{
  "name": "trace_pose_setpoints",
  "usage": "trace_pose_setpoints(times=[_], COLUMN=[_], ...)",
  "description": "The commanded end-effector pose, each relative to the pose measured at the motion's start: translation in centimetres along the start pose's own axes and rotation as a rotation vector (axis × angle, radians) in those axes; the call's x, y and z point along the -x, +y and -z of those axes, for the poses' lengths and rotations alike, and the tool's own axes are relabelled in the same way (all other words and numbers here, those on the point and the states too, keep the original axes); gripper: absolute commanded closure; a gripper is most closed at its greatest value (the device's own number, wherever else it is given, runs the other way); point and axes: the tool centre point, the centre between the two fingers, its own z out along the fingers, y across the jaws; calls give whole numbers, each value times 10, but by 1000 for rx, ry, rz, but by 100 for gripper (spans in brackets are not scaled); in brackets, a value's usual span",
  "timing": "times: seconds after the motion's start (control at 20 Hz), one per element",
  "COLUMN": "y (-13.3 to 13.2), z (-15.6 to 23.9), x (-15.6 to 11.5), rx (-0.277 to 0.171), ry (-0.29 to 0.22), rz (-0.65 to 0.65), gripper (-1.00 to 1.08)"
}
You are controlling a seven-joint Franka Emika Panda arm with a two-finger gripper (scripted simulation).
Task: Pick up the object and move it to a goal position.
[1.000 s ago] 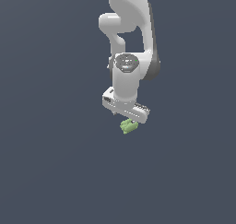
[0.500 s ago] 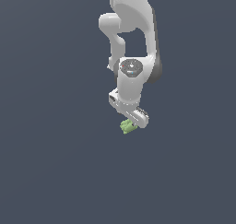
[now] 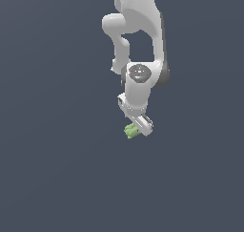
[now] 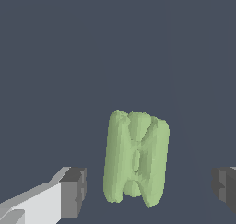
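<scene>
The object (image 3: pixel 131 131) is a small light-green, lumpy, ridged oblong block lying on the dark grey floor. In the exterior view the white arm reaches down from above and my gripper (image 3: pixel 137 127) sits right over the block, partly hiding it. In the wrist view the block (image 4: pixel 136 158) lies between my two dark finger pads (image 4: pixel 73 191), with a clear gap on each side. My gripper (image 4: pixel 150 191) is open and straddles the block without touching it.
The plain dark grey floor (image 3: pixel 57 178) surrounds the block on all sides. No other objects or edges show in either view.
The wrist has turned about its vertical axis, so the hand now looks narrower in the exterior view. The green block has stayed in place under the gripper.
</scene>
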Motion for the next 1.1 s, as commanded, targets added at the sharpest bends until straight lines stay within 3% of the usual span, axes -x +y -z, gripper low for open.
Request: trace_pose_setpoints(times=[0.0, 0.65, 1.05], y=[0, 0, 1], z=[-2, -9, -45], x=[2, 5, 5], rx=[0, 1, 1], ry=[2, 4, 4], rz=[-39, -89, -94], gripper=[-92, -92, -92])
